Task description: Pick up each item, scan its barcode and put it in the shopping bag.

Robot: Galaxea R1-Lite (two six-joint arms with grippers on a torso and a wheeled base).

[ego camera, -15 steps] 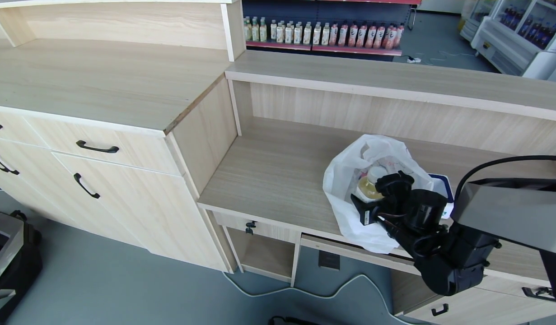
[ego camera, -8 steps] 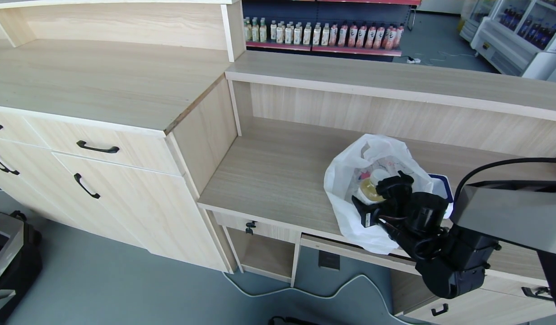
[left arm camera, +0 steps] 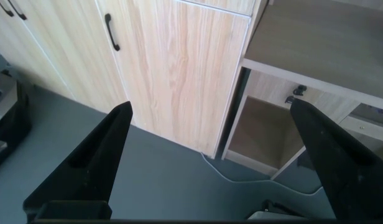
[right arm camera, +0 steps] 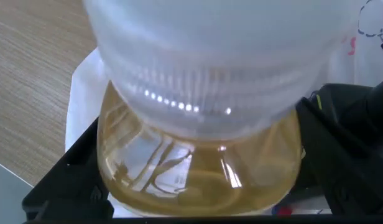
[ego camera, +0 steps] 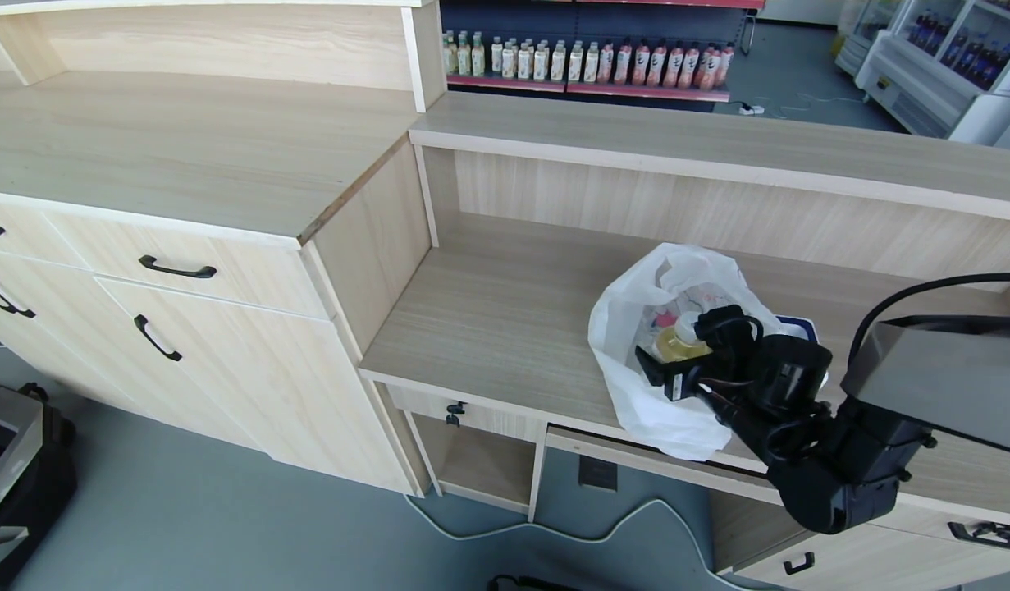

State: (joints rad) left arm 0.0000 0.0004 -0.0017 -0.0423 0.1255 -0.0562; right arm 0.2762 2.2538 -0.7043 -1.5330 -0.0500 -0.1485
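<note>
A bottle (ego camera: 675, 348) of yellow liquid with a white cap sits in the mouth of the white shopping bag (ego camera: 623, 328) on the low counter. My right gripper (ego camera: 690, 348) is open around it, one finger on each side. In the right wrist view the bottle (right arm camera: 198, 143) is close up between the black fingers (right arm camera: 356, 137) of the right gripper (right arm camera: 207, 177), with bag plastic (right arm camera: 373, 31) behind it. My left gripper (left arm camera: 210, 168) hangs open over the floor, facing the cabinet, with nothing between its fingers.
A blue-rimmed white item (ego camera: 806, 330) lies just to the right of the bag. The low counter (ego camera: 505, 312) has bare wood left of the bag, and a raised ledge (ego camera: 718, 139) runs behind it. Cabinet doors (left arm camera: 179, 68) with black handles stand to the left, above grey floor (left arm camera: 154, 180).
My right arm has shifted a little to the right with its gripper now open around the bottle at the bag's mouth. The bag and counter have not moved.
</note>
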